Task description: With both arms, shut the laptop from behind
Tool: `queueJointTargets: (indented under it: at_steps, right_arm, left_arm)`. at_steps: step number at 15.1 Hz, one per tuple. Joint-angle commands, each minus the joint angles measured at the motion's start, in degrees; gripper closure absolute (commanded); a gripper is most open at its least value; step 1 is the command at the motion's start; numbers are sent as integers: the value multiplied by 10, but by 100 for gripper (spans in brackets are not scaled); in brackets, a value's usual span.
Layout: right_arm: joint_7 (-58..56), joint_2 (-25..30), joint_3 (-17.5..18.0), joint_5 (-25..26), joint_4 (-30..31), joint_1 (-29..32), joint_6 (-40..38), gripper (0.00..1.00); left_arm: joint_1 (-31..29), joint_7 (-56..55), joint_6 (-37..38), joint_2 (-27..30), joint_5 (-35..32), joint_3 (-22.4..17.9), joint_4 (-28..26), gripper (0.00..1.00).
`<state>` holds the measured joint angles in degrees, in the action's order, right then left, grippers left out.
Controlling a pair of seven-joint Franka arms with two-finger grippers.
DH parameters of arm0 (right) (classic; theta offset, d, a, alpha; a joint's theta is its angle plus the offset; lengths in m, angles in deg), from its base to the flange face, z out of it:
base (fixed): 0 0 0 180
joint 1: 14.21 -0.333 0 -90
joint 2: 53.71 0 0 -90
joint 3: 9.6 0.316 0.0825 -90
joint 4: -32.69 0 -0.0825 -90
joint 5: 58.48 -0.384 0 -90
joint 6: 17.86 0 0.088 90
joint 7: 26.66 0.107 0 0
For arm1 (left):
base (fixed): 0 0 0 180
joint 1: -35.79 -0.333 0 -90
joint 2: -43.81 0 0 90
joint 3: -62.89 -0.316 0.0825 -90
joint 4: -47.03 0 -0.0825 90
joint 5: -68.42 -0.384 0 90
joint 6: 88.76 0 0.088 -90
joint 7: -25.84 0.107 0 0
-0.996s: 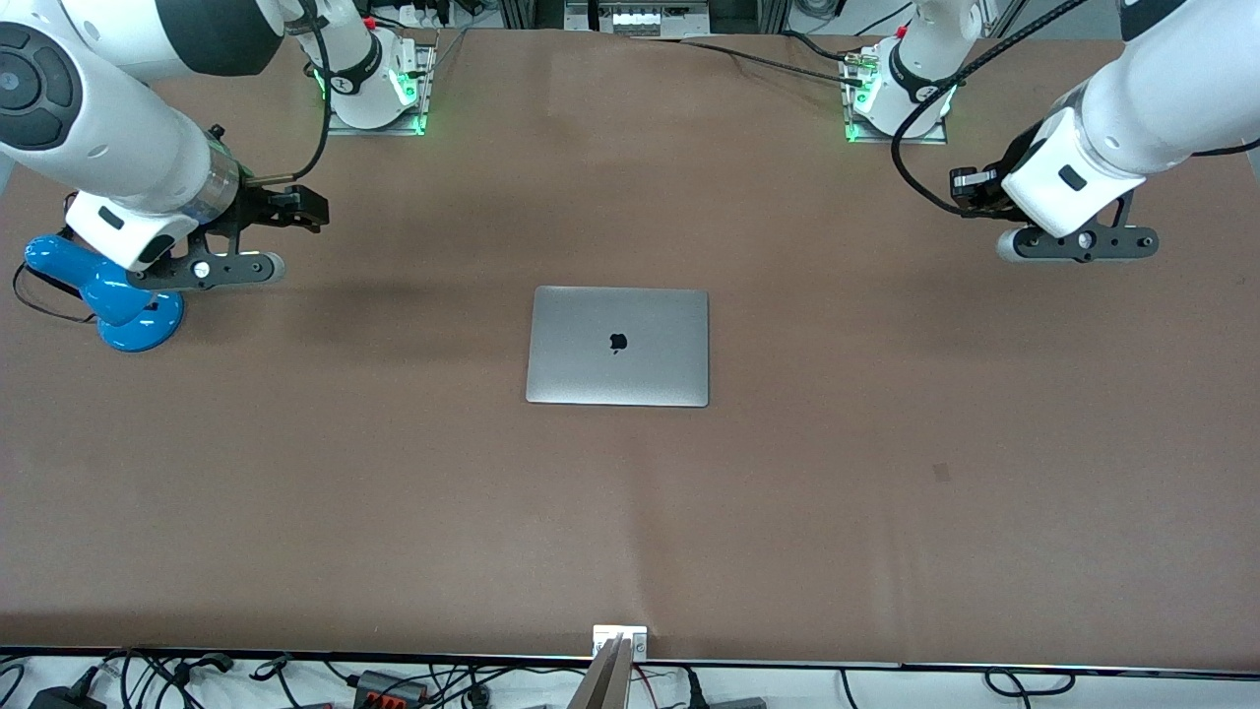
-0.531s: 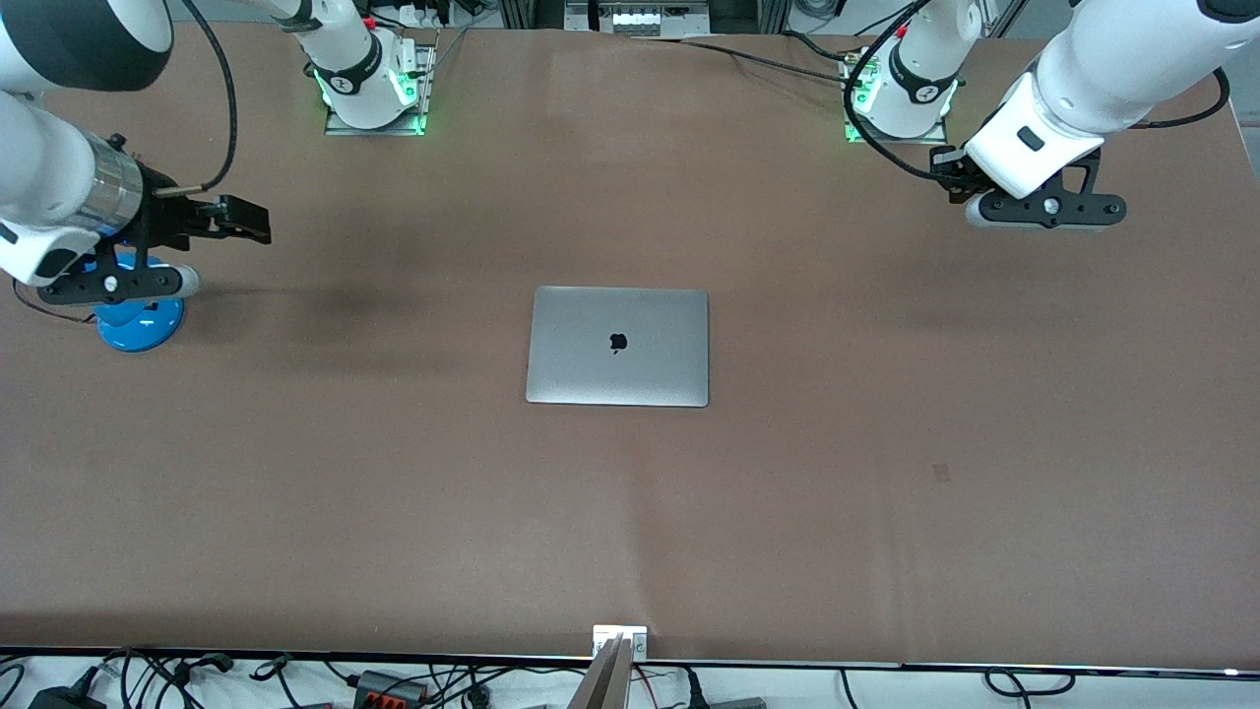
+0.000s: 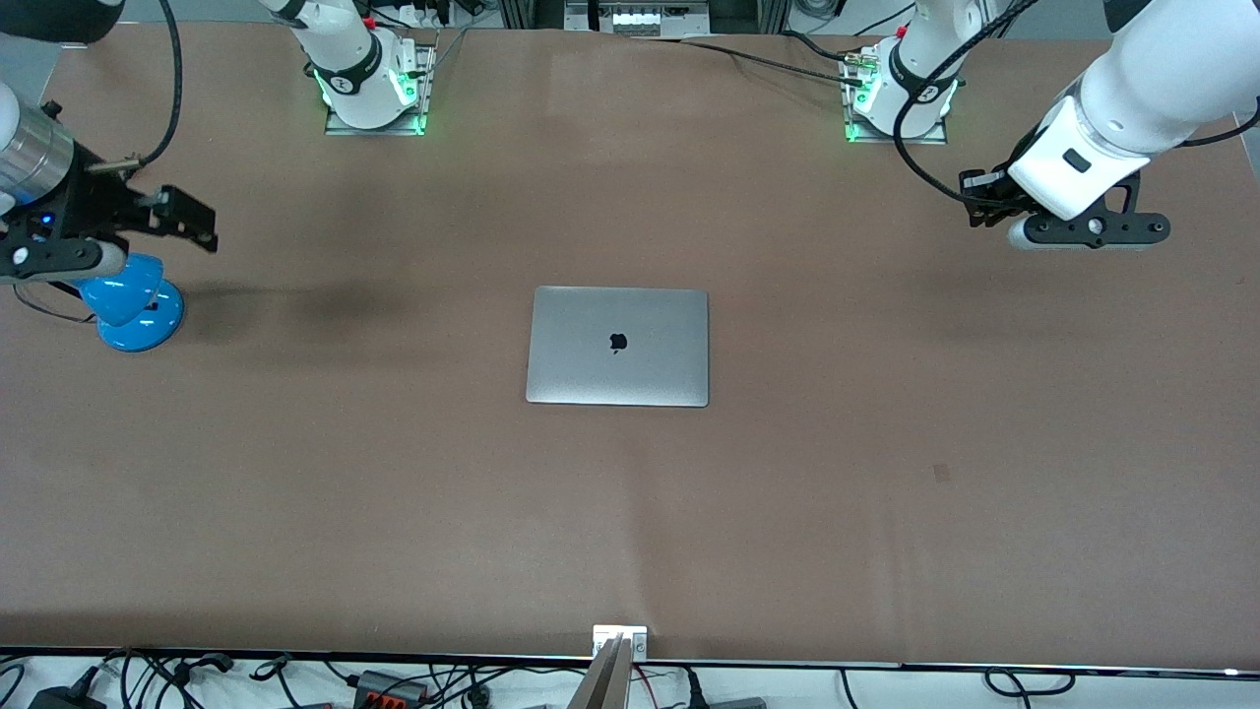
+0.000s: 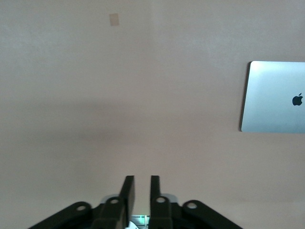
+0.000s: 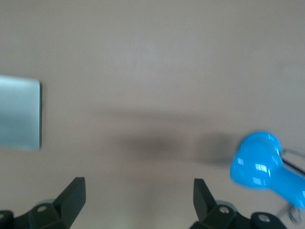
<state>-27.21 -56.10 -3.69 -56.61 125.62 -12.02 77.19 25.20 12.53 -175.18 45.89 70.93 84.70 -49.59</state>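
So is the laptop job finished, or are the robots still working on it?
It looks finished: the laptop lies shut and flat, lid up. Nothing is in hand: the left gripper hangs over bare table, the right gripper, open, near the blue lamp. Nothing visibly remains.

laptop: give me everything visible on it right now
The laptop is a slim silver-grey slab, metal by the look, with rounded corners and a small black apple logo at the centre of its lid. It is fully closed and lies flat on the brown table, about midway between the two arms' ends. Keyboard, screen and trackpad are hidden. Nothing touches it but the table; both grippers are up over the table's ends, well away from it.
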Motion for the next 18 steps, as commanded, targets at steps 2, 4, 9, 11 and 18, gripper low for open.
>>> queueJointTargets:
  at_steps: [2,4,9,11,18]
  right_arm:
    - [-4,26,-39,-29,28,3,44,0]
    - [6,57,-43,-31,29,3,-41,0]
    - [41,57,-45,-28,30,-4,-62,0]
    - [33,37,-49,-31,9,-4,-53,0]
    - [43,37,-56,-31,5,-6,-61,0]
  left_arm:
    - [7,-49,-5,15,7,-7,-16,0]
    - [5,-53,-4,15,7,11,-15,0]
    - [8,-37,-32,11,21,9,-14,0]
    - [6,27,-69,6,32,-2,-20,0]
    - [11,96,-67,4,34,-99,-42,0]
